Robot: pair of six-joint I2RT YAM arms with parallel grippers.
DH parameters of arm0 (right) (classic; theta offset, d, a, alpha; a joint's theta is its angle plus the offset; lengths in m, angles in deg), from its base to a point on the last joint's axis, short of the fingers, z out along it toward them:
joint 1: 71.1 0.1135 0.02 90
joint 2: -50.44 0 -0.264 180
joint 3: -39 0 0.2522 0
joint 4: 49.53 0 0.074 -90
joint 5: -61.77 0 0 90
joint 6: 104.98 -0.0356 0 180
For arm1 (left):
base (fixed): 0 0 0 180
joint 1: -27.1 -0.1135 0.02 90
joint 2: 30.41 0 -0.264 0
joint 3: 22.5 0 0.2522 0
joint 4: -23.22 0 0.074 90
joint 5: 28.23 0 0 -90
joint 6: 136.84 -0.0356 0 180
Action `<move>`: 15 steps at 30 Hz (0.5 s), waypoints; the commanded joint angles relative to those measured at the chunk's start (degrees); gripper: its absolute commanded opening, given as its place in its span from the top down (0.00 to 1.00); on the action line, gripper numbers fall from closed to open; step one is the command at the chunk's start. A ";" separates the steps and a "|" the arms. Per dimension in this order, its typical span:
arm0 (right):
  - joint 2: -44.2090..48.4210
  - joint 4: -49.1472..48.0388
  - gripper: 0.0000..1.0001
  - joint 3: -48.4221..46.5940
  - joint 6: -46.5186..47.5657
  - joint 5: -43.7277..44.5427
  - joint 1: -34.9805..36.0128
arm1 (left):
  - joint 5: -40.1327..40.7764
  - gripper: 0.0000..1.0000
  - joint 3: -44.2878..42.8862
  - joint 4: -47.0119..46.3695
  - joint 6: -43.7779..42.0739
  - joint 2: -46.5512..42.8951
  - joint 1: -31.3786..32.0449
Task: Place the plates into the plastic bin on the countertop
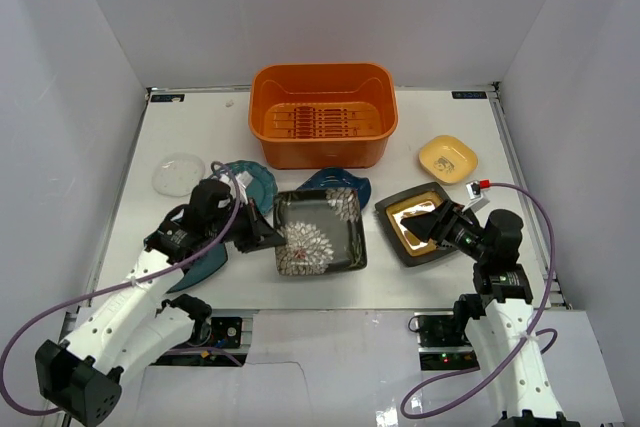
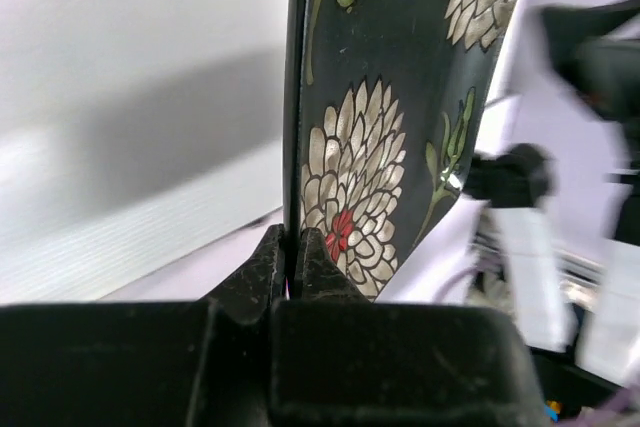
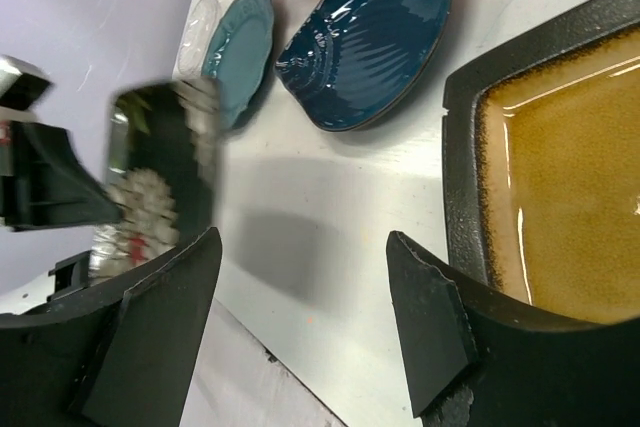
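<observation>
The black square floral plate [image 1: 322, 232] is gripped at its left rim by my left gripper [image 1: 268, 235], which is shut on it. In the left wrist view the plate [image 2: 390, 137] stands on edge between the fingers [image 2: 268, 265]. In the right wrist view it [image 3: 150, 187] is blurred and raised above its shadow. My right gripper [image 1: 428, 222] is open and empty over the left rim of the dark gold-centred plate [image 1: 400, 230], and its open jaws frame bare table [image 3: 303, 247] beside that plate [image 3: 560, 207]. The orange bin [image 1: 322, 147] stands at the back centre.
The blue leaf plate [image 1: 345, 183] and the teal scalloped plate [image 1: 255, 180] lie in front of the bin. The clear plate [image 1: 178, 173] is at the left and the yellow plate [image 1: 447, 158] at the right. The teal square plate [image 1: 203, 265] lies under my left arm.
</observation>
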 commanded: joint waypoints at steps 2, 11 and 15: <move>-1.32 1.44 0.27 -3.13 0.51 2.79 0.25 | -6.81 1.00 -14.05 -11.63 5.31 0.97 -0.02; -3.52 -0.58 0.29 -3.22 0.08 3.94 1.92 | -2.58 1.00 -38.45 -20.86 4.43 22.23 -0.98; -4.49 -1.64 0.29 -3.05 0.25 4.29 2.27 | -0.83 1.00 -51.10 -21.04 2.68 34.00 -2.74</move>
